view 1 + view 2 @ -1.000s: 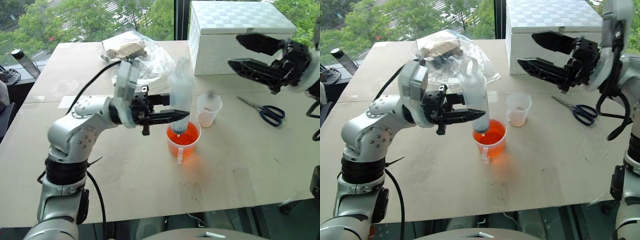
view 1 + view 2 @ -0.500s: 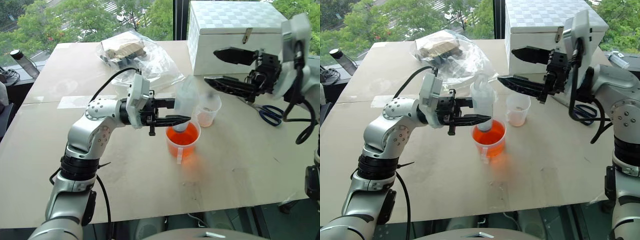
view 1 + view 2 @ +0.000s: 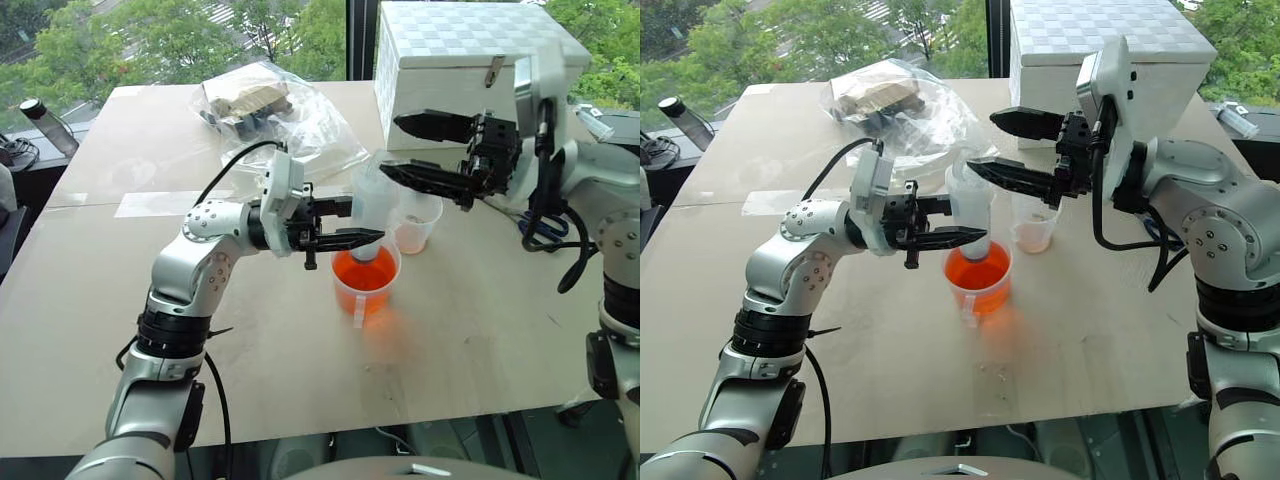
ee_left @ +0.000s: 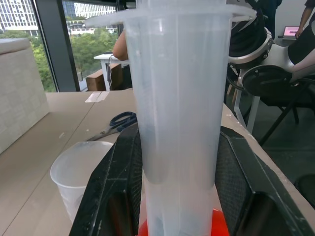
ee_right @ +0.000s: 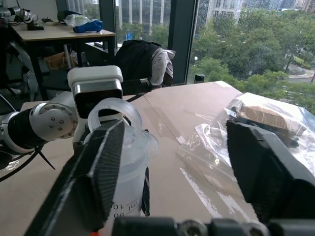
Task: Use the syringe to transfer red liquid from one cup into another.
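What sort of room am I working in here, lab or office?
Probably an upper-floor office or lab: large windows overlooking treetops, other desks and a chair nearby, and a plain worktable set up with cups and scissors.

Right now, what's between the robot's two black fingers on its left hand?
The syringe. The left wrist view shows its clear barrel upright, squeezed between the left gripper's fingers, its tip over the red liquid.
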Available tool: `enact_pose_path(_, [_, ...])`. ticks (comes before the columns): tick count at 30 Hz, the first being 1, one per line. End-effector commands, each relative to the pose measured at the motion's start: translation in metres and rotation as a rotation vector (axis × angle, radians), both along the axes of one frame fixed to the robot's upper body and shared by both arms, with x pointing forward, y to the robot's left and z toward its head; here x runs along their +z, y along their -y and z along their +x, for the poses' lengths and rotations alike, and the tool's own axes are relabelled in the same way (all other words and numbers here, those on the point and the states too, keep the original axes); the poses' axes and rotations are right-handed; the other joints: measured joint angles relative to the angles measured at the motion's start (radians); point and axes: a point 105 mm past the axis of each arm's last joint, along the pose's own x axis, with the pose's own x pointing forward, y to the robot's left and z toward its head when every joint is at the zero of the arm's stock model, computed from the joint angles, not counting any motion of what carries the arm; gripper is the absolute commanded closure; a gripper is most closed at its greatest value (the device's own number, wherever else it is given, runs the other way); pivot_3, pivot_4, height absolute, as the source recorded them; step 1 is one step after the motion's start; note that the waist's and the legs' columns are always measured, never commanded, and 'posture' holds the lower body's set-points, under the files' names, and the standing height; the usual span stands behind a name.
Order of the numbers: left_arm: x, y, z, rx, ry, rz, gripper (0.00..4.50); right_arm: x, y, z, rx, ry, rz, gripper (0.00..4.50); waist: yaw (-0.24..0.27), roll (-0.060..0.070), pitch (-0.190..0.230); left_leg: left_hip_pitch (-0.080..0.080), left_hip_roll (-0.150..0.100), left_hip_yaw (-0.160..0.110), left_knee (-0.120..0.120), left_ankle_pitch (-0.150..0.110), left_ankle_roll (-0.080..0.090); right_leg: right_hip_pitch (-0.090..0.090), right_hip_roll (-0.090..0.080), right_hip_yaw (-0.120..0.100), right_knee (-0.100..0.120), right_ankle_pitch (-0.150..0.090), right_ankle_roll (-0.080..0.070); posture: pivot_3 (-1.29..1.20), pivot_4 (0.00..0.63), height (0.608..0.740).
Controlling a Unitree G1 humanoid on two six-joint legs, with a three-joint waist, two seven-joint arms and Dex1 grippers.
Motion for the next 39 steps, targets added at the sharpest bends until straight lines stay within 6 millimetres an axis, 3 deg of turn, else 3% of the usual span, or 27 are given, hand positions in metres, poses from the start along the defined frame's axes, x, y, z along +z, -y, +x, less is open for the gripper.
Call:
enact_pose_path(1, [0.003,0.002,-0.002,-0.019,0.039,0.001,3.05,0.010,-0.004,-0.008,0.005,0.041,0.009,2.63,0.001,0.000,0.000,0.000,0.000,0.000,0.000,0.000,0.000,0.000,0.000,0.000,0.000,0.000,0.000,0.00,0.150,0.740])
enact_pose_path(4, [0.003,0.002,-0.001,-0.015,0.032,-0.008,3.05,0.008,-0.004,-0.010,0.012,0.027,0.003,4.19,0.000,0.000,0.000,0.000,0.000,0.000,0.000,0.000,0.000,0.000,0.000,0.000,0.000,0.000,0.000,0.00,0.150,0.740])
enact_pose_path(5, [0.003,0.002,0.000,-0.014,0.031,-0.010,3.05,0.006,-0.004,-0.011,0.017,0.021,-0.001,4.45,0.001,0.000,0.000,0.000,0.000,0.000,0.000,0.000,0.000,0.000,0.000,0.000,0.000,0.000,0.000,0.00,0.150,0.740])
enact_pose_path(11, [-0.003,0.004,0.001,-0.024,0.039,0.005,3.05,0.002,-0.004,-0.014,0.029,-0.017,-0.003,4.45,0.000,0.000,0.000,0.000,0.000,0.000,0.000,0.000,0.000,0.000,0.000,0.000,0.000,0.000,0.000,0.00,0.150,0.740])
enact_pose_path(20, [-0.012,0.006,0.001,-0.029,0.020,0.010,3.05,0.035,0.006,-0.006,-0.005,-0.011,0.169,4.45,-0.001,0.000,0.000,0.000,0.000,0.000,0.000,0.000,0.000,0.000,0.000,0.000,0.000,0.000,0.000,0.00,0.150,0.740])
enact_pose_path(29, [-0.017,0.006,-0.001,-0.048,0.014,0.023,3.05,0.051,0.018,0.003,-0.059,-0.029,0.260,4.45,0.000,0.000,0.000,0.000,0.000,0.000,0.000,0.000,0.000,0.000,0.000,0.000,0.000,0.000,0.000,0.00,0.150,0.740])
enact_pose_path(39, [-0.013,0.007,0.003,-0.047,0.019,0.016,3.05,0.046,0.018,0.006,-0.075,-0.036,0.242,4.45,-0.001,0.000,0.000,0.000,0.000,0.000,0.000,0.000,0.000,0.000,0.000,0.000,0.000,0.000,0.000,0.00,0.150,0.740])
